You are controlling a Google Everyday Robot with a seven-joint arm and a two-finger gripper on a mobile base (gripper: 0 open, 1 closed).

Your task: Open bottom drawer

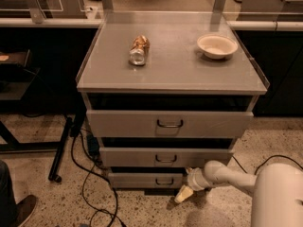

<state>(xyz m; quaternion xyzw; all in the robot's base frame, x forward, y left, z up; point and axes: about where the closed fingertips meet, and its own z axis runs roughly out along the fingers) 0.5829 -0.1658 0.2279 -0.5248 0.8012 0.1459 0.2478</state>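
The bottom drawer (142, 179) is the narrowest grey front at the cabinet's foot, with a small dark wire handle (164, 181). It sits set back under the middle drawer (165, 157). My white arm reaches in from the lower right. My gripper (183, 193) hangs low, just right of and below the bottom drawer's handle, near the floor. It does not hold the handle.
The widest top drawer (169, 123) sticks out furthest. On the cabinet top lie a crushed can (138, 50) and a white bowl (217, 46). Black cables (90, 174) and a dark stand leg (61, 150) lie on the floor at left. A shoe (19, 212) shows at lower left.
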